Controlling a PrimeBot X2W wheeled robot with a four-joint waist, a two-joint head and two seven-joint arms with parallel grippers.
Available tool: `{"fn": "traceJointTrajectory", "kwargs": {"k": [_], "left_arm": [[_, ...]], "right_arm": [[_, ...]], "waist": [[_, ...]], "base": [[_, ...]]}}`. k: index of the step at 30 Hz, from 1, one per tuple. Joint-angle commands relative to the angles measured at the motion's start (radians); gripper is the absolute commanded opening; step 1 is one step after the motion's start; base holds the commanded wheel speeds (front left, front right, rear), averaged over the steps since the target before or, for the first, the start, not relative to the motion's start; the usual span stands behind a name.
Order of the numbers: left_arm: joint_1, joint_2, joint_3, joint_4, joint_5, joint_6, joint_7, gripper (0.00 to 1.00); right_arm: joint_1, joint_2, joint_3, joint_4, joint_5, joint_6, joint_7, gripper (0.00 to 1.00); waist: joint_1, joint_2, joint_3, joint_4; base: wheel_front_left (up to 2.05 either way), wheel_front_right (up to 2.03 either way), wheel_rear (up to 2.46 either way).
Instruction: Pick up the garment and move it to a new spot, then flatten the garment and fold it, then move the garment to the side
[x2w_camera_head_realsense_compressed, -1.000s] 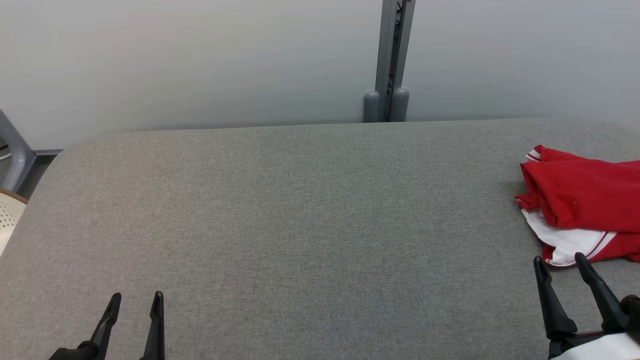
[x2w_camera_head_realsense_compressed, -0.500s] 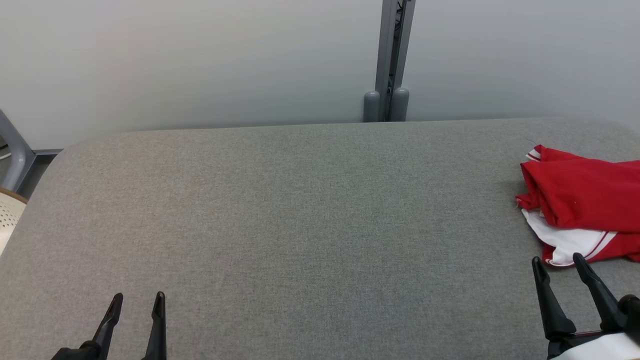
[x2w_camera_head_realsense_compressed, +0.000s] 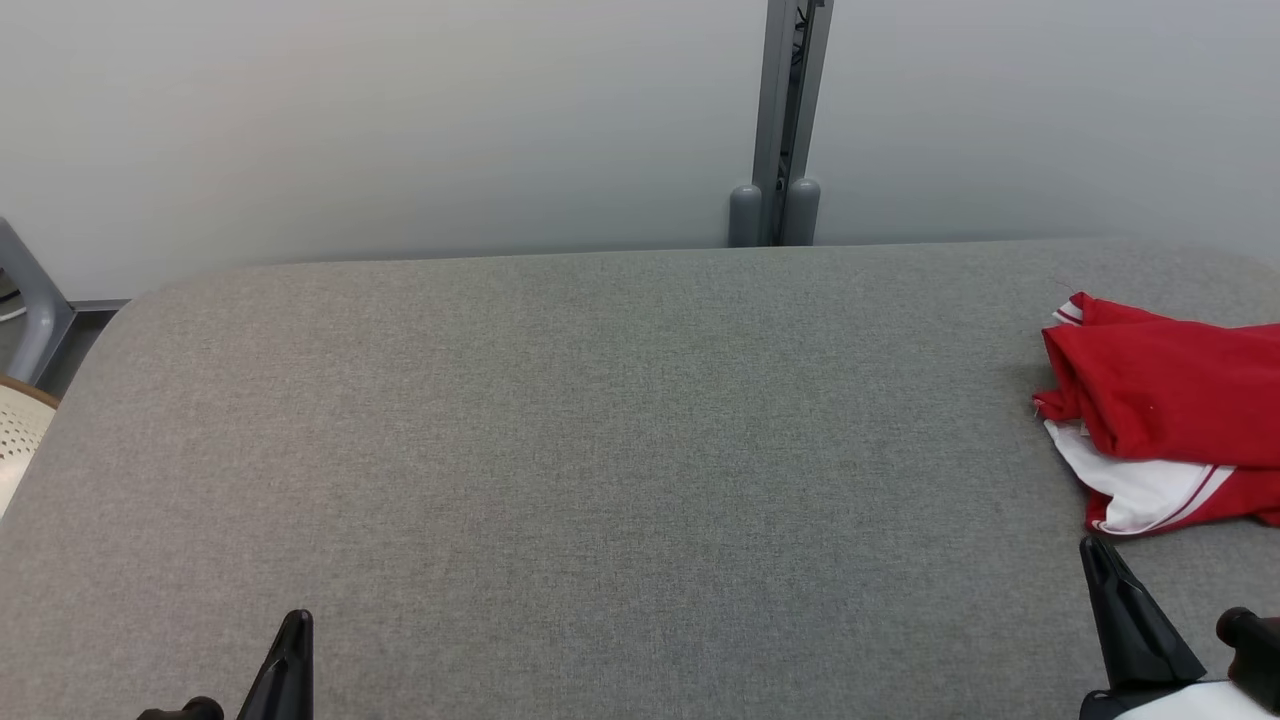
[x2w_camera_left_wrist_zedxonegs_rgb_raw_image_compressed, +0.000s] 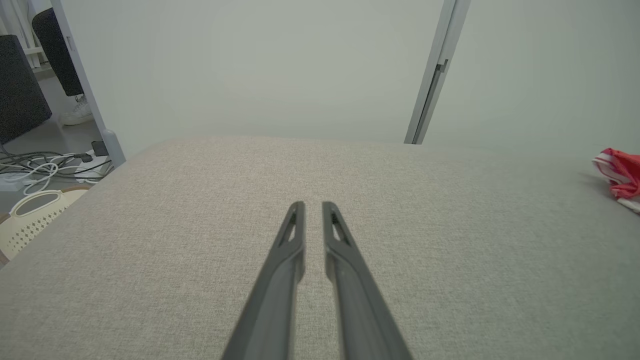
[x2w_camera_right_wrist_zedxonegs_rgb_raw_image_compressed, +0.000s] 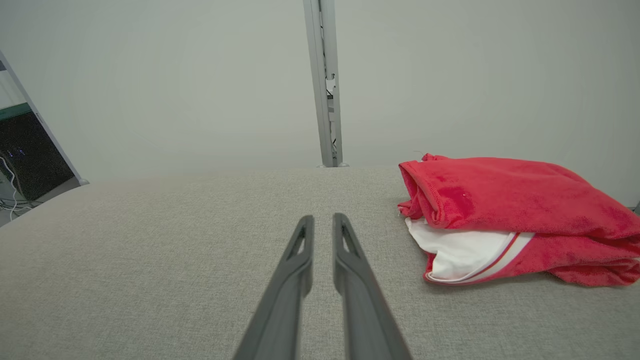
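The garment (x2w_camera_head_realsense_compressed: 1160, 420), red with white panels and stripes, lies bunched and folded over at the right edge of the grey padded table (x2w_camera_head_realsense_compressed: 600, 420). It also shows as the red garment (x2w_camera_right_wrist_zedxonegs_rgb_raw_image_compressed: 510, 200) in the right wrist view and at the far right as the garment (x2w_camera_left_wrist_zedxonegs_rgb_raw_image_compressed: 620, 172) in the left wrist view. My right gripper (x2w_camera_head_realsense_compressed: 1098, 552) hovers just in front of the garment, apart from it, its fingers (x2w_camera_right_wrist_zedxonegs_rgb_raw_image_compressed: 345, 260) drawn together on nothing. My left gripper (x2w_camera_head_realsense_compressed: 296, 622) sits low at the near left, also shut and empty, its fingers (x2w_camera_left_wrist_zedxonegs_rgb_raw_image_compressed: 287, 250) nearly touching.
A grey post (x2w_camera_head_realsense_compressed: 785, 120) stands behind the table against the pale wall. A cream perforated basket (x2w_camera_left_wrist_zedxonegs_rgb_raw_image_compressed: 35, 220) and loose cables (x2w_camera_left_wrist_zedxonegs_rgb_raw_image_compressed: 40, 167) lie on the floor off the table's left side. The table's rounded left edge (x2w_camera_head_realsense_compressed: 90, 350) falls off there.
Both grippers have closed from wide open to fingers together. Each has also dropped lower toward the bottom edge of the head view. The garment has not moved.
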Motion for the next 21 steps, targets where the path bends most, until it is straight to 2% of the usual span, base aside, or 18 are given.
{"fn": "traceJointTrajectory", "kwargs": {"k": [1, 21], "left_arm": [[-0.015, 0.005, 0.012, -0.01, -0.047, -0.008, 0.004, 0.0], [-0.105, -0.03, 0.057, 0.062, -0.352, -0.067, 0.063, 0.0]], "right_arm": [[-0.015, -0.006, -0.004, -0.008, 0.051, 0.0, 0.002, 0.0], [-0.081, 0.005, -0.018, 0.061, 0.381, 0.0, 0.039, 0.0]], "waist": [[0.0, -0.0001, 0.0, 0.0], [0.0, -0.0001, 0.003, -0.004]], "base": [[0.0, 0.0, 0.0], [0.0, 0.0, 0.0]]}}
